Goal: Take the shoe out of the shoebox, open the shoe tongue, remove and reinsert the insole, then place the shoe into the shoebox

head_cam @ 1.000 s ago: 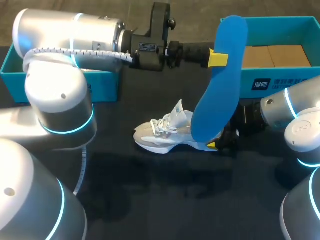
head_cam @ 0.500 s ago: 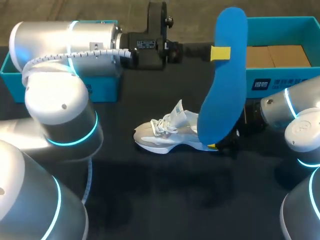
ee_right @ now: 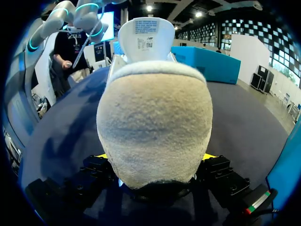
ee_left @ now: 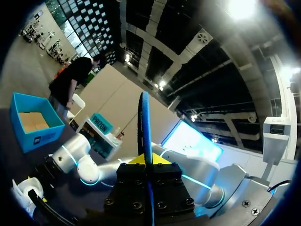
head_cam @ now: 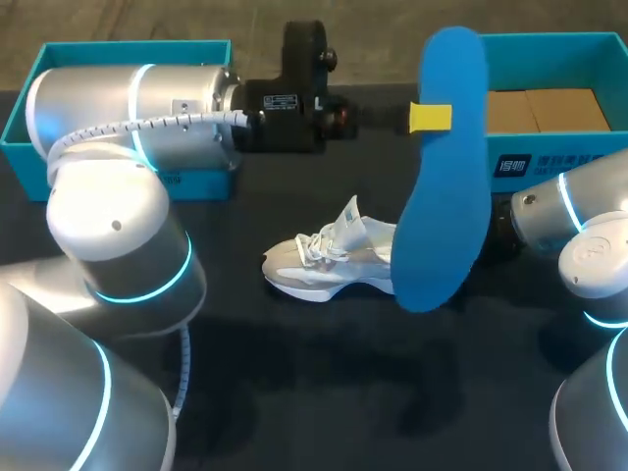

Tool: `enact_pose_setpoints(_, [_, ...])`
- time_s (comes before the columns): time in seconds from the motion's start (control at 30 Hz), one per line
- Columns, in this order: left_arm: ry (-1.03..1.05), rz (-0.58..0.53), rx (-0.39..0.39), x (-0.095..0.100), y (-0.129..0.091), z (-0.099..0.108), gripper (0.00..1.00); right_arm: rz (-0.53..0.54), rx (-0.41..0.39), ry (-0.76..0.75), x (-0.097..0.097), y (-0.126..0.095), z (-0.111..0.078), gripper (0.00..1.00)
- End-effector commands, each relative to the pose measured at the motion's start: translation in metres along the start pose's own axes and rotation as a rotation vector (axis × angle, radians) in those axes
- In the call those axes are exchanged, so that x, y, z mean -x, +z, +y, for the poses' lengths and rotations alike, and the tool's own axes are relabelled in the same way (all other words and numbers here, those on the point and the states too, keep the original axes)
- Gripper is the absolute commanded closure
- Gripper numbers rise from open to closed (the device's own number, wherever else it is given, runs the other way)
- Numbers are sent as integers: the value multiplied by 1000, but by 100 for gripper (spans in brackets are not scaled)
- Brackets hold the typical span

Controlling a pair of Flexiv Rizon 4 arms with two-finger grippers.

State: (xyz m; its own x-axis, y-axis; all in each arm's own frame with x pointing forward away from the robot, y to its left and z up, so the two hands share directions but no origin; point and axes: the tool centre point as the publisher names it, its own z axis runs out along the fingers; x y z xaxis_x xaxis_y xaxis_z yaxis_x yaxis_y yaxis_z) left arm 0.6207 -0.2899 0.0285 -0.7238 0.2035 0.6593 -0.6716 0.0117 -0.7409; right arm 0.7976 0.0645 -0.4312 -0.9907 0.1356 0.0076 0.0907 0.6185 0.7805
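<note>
Left gripper (head_cam: 430, 118) pinches the blue insole (head_cam: 439, 226) near its top end, upper right of centre, and it hangs upright. Right gripper (ee_right: 155, 159) clamps both sides of the heel of the grey-white shoe (head_cam: 329, 263), sitting mid-frame on the black table (head_cam: 294, 373), tongue raised.

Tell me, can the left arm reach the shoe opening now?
Likely yes: the insole in the left jaws hangs right by the shoe, tongue raised, nothing between; the right jaws hold the heel.
</note>
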Motion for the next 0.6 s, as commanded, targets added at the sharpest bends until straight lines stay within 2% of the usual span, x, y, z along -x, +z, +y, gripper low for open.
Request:
enact_pose_setpoints(0.03, [5, 2, -21, -5, -10, 10, 100, -2, -4, 0, -2, 6, -3, 100])
enact_pose_setpoints(0.2, [-15, 44, 29, -2, -15, 22, 100, -2, -4, 0, -2, 6, -3, 100])
enact_pose_setpoints(0.27, [-23, 38, 8, 0, -17, 23, 100, -2, -4, 0, -2, 6, -3, 100])
enact_pose_setpoints(0.6, [12, 20, 2, 1, -21, 19, 100, -2, -4, 0, -2, 6, -3, 100])
